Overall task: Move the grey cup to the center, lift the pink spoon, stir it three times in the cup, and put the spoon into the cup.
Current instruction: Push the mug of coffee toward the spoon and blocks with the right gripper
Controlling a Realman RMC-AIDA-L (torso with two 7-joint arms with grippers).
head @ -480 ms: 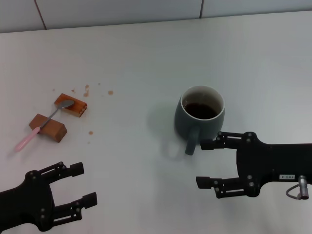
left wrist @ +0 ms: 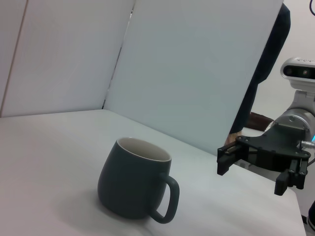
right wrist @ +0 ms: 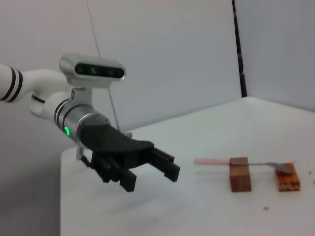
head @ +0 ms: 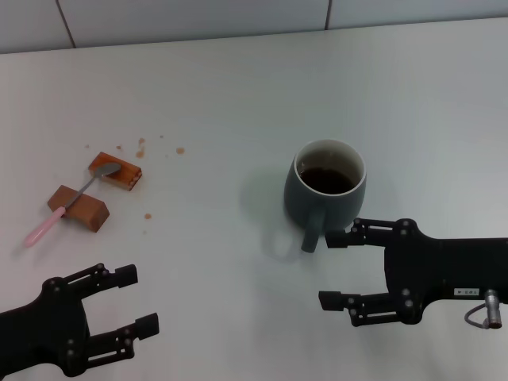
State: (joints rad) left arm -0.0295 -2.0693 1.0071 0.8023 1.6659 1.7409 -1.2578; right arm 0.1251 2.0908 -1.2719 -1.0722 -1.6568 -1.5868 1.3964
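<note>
The grey cup [head: 327, 190], dark grey-blue with dark liquid inside, stands right of the table's middle, its handle toward me. It also shows in the left wrist view [left wrist: 138, 184]. The pink spoon [head: 70, 202] lies across two brown blocks at the left, its bowl on the far block; it shows in the right wrist view [right wrist: 231, 162] too. My right gripper [head: 335, 268] is open, just in front of the cup and beside its handle, touching nothing. My left gripper [head: 135, 300] is open and empty near the front left edge, below the spoon.
Two brown blocks [head: 78, 208] [head: 116, 171] hold the spoon up off the table. Small brown crumbs [head: 143, 147] lie scattered behind and beside them. The white table [head: 222, 103] ends at a wall along the back.
My right gripper has dropped back very slightly toward the front edge. The cup, spoon and left gripper have not moved.
</note>
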